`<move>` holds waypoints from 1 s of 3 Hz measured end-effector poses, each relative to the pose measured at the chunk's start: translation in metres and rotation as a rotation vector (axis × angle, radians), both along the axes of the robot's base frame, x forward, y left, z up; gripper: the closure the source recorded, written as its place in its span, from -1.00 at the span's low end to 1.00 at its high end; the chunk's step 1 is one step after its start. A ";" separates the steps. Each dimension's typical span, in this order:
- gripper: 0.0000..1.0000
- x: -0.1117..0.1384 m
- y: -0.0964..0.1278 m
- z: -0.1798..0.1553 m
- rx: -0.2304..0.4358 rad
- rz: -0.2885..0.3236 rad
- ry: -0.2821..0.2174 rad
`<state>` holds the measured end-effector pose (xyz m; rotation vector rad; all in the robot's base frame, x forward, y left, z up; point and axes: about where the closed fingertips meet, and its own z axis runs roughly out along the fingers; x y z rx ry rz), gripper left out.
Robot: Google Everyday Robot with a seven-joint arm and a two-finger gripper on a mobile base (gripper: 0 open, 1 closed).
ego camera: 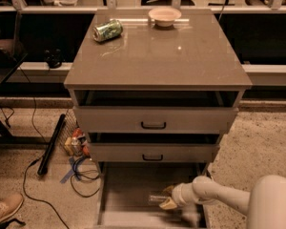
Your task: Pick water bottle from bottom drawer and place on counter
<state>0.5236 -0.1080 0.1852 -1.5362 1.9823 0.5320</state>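
The bottom drawer (124,187) is pulled out below the two drawers with black handles. The water bottle (156,198) is held in my gripper just above the drawer's grey floor, clear and faint. My gripper (167,198) reaches in from the right on a white arm and is right at the bottle's right end, low in the drawer. The counter (157,56) is the glossy grey-brown top of the cabinet, well above the gripper.
A green-and-silver can (107,30) lies on the counter's back left and a pale bowl (165,16) stands at its back middle. Cables, a black bar (51,144) and small items lie on the floor left of the cabinet. A shoe (5,209) shows at the bottom left.
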 end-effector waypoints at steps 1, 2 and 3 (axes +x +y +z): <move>1.00 -0.002 -0.027 0.062 0.000 0.024 -0.067; 1.00 -0.002 -0.027 0.062 0.000 0.024 -0.067; 1.00 -0.001 -0.036 0.074 0.024 0.013 -0.081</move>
